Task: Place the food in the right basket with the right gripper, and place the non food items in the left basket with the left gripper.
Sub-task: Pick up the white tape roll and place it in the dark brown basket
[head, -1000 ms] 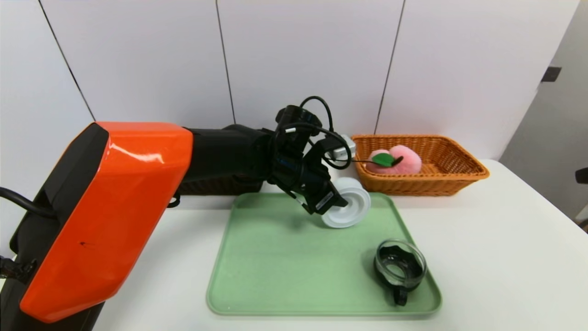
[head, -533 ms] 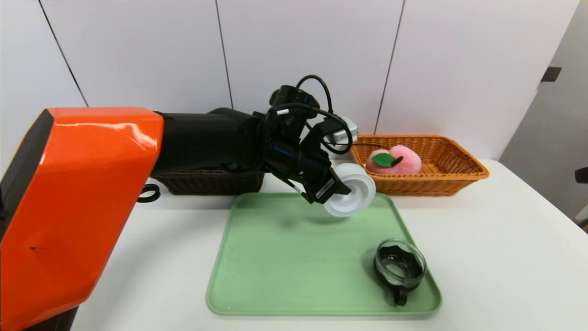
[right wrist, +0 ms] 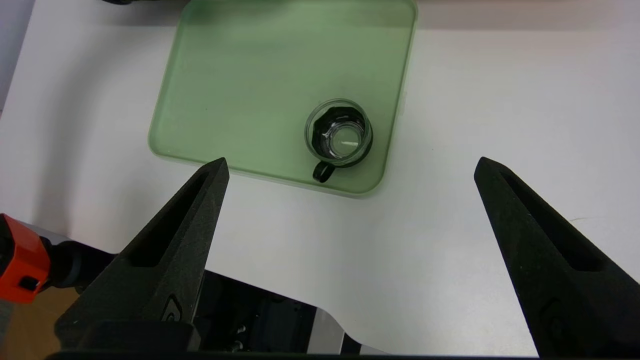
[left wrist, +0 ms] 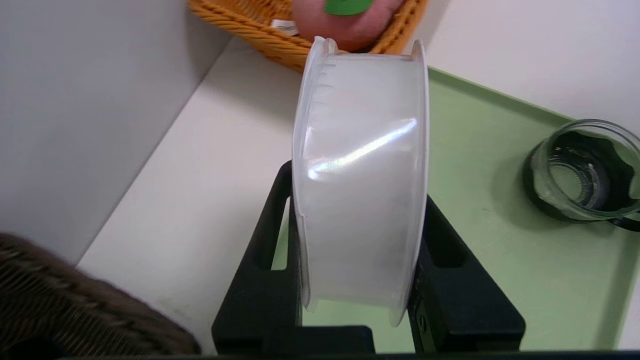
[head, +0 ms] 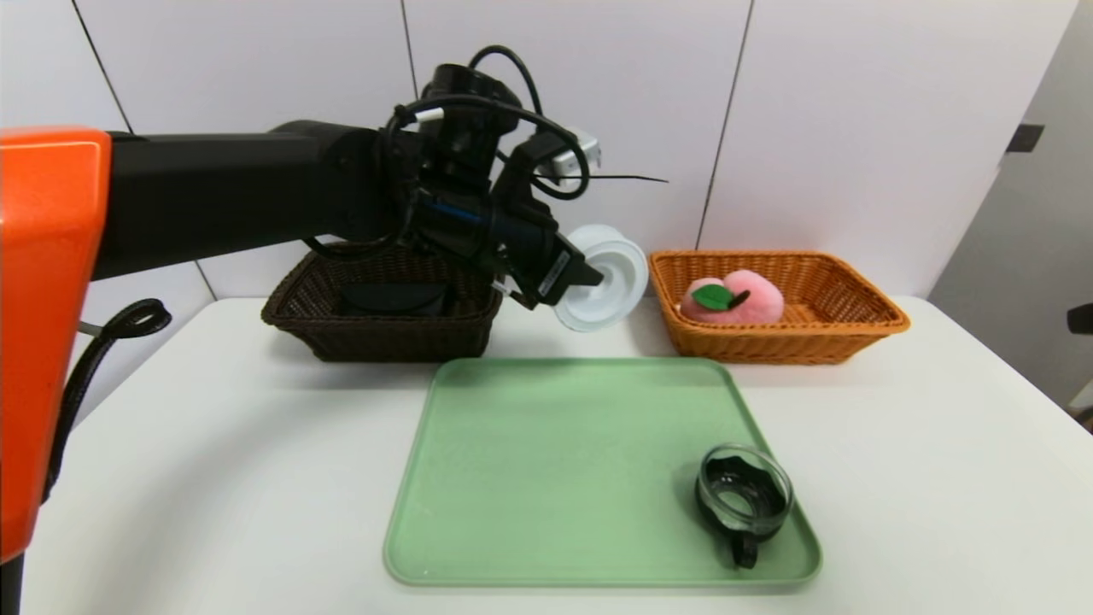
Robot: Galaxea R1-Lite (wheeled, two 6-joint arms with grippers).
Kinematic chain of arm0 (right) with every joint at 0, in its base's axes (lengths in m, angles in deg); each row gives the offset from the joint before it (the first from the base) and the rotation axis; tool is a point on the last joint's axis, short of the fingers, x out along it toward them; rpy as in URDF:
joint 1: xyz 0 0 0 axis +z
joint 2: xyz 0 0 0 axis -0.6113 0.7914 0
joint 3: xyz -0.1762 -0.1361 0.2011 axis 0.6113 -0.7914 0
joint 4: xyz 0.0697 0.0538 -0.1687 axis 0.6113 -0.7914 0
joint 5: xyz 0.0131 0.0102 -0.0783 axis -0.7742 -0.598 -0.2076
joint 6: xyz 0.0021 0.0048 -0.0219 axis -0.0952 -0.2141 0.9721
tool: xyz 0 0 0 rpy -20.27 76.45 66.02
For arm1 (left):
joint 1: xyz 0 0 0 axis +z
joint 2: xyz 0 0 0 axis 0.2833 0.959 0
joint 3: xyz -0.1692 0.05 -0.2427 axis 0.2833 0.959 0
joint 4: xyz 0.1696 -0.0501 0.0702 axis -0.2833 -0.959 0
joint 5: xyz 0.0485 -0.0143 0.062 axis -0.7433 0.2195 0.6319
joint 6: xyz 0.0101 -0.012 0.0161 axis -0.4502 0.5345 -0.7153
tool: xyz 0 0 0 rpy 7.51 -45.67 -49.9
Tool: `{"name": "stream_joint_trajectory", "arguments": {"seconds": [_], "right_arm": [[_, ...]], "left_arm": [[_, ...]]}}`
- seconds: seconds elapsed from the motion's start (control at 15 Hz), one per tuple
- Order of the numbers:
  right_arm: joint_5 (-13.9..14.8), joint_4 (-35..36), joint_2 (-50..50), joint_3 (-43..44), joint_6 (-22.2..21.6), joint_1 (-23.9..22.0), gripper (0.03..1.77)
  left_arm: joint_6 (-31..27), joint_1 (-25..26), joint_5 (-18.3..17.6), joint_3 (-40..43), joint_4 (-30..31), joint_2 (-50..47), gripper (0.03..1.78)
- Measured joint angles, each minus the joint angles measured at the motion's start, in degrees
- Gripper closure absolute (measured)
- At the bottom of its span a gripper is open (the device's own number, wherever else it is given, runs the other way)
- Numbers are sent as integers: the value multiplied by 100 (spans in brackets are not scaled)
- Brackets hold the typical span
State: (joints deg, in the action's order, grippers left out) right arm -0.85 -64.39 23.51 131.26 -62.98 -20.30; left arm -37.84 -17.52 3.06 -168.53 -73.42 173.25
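Observation:
My left gripper (head: 581, 286) is shut on the white round container (head: 602, 278), held on edge in the air between the two baskets, behind the tray. In the left wrist view the container (left wrist: 360, 180) fills the gap between both black fingers (left wrist: 260, 250). The dark brown left basket (head: 384, 337) holds a black pouch (head: 393, 297). The pink peach (head: 734, 296) lies in the orange right basket (head: 854, 329). The glass cup (head: 743, 495) stands on the green tray (head: 529, 478). My right gripper (right wrist: 351, 162) hangs open and empty above the table's front edge.
The white wall stands close behind both baskets. The left arm's black forearm and orange shell (head: 43, 342) span the left side above the table. The cup (right wrist: 339, 134) sits in the tray's near right corner (right wrist: 370, 185).
The left arm has lifted the white container off the tray, carrying it up and back to the left, toward the brown basket. The right gripper has stayed still.

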Motion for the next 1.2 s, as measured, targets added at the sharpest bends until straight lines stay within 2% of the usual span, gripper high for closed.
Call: {"name": "stream_joint_trajectory", "arguments": {"seconds": [0.67,1.2], "right_arm": [[0,-11,-16,-26,2,0,10],[-74,-2,24,28,0,0,11]], "left_arm": [[15,1952,11,-6,-89,-352,125],[26,2289,24,-4,-135,138,125]]}}
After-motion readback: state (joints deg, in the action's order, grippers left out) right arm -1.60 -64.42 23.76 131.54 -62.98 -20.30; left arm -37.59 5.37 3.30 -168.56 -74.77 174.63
